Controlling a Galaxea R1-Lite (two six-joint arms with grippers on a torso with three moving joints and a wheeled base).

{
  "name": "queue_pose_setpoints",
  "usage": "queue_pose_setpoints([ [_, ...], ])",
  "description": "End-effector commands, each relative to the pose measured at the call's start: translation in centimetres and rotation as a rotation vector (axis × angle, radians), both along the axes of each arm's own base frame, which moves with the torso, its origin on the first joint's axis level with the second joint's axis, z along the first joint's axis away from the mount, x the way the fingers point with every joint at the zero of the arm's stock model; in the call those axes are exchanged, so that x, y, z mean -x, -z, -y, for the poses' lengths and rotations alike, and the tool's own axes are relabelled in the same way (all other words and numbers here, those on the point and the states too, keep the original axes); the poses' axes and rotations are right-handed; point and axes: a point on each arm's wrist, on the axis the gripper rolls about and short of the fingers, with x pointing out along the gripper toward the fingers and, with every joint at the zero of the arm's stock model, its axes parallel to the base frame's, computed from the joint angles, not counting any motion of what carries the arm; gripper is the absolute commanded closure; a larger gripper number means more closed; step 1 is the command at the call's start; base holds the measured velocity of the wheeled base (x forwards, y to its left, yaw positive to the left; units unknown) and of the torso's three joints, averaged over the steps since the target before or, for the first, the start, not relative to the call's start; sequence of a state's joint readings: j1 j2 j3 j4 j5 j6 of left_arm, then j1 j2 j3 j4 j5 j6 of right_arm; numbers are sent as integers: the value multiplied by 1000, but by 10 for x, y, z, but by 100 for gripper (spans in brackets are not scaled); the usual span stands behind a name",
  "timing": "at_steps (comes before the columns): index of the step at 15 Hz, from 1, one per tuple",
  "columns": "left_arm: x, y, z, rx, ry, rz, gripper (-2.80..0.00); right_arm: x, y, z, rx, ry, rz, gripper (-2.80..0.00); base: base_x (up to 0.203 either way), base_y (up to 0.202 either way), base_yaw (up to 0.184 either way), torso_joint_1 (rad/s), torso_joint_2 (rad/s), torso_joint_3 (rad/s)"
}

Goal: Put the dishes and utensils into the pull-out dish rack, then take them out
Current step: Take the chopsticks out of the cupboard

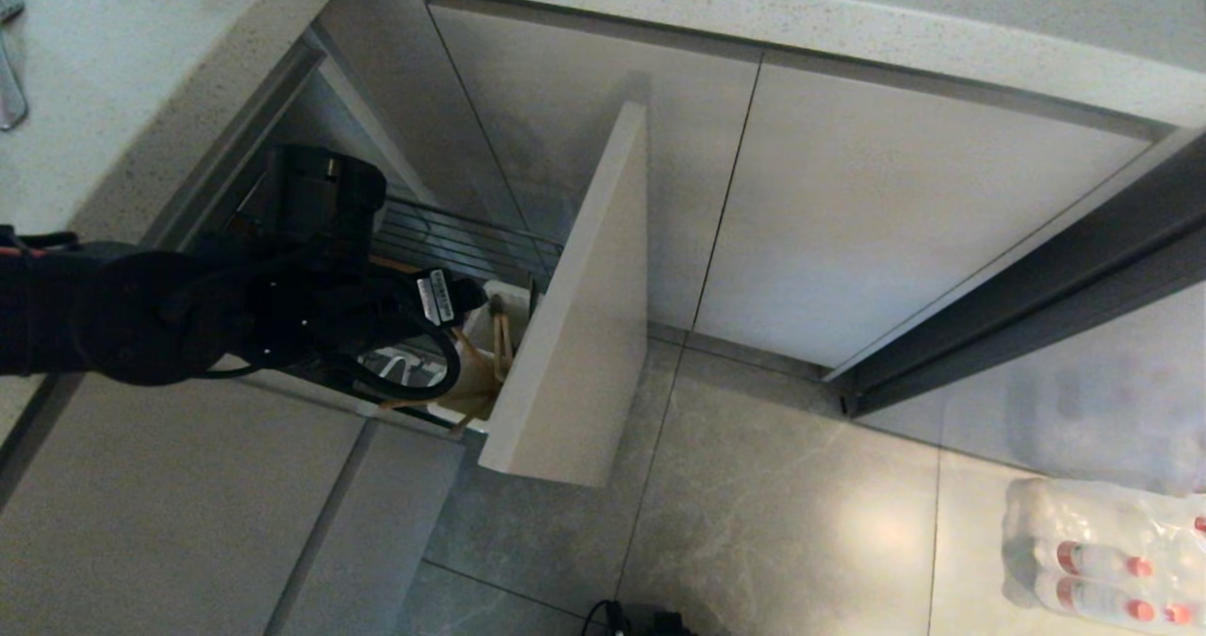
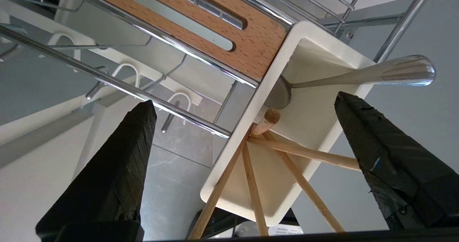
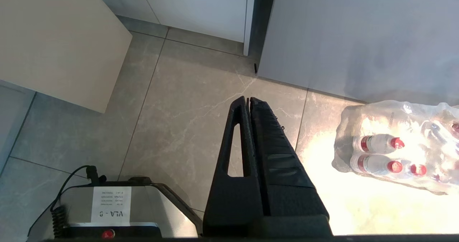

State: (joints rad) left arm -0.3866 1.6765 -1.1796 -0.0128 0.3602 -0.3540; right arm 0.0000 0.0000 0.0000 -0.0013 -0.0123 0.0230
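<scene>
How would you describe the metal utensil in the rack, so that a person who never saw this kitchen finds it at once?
Start at the pull-out dish rack drawn out from under the counter, behind its beige front panel. Next to that panel sits the white plastic caddy. In it the metal utensil leans with its broad, ridged silver handle over the rim; the chopsticks beside it are thin, brown and wooden.
</scene>
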Motion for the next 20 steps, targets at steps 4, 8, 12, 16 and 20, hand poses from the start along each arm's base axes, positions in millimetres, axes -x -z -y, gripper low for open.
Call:
queue_pose_setpoints([
  [4, -6, 6, 2, 15, -6, -1, -280, 0, 0, 0, 0, 0, -1, 0, 0, 0, 0, 0, 0, 0],
  [8, -11, 9, 4, 30, -6, 32, -280, 0, 0, 0, 0, 0, -1, 0, 0, 0, 0, 0, 0, 0],
  [12, -15, 16, 6, 29, -10, 14, -280, 0, 0, 0, 0, 0, -1, 0, 0, 0, 0, 0, 0, 0],
  [16, -16, 15, 7, 40, -12, 29, -280, 0, 0, 0, 0, 0, 0, 0, 0, 0, 0, 0, 0, 0],
  [20, -16, 15, 7, 42, -12, 34, -280, 0, 0, 0, 0, 0, 0, 0, 0, 0, 0, 0, 0, 0],
])
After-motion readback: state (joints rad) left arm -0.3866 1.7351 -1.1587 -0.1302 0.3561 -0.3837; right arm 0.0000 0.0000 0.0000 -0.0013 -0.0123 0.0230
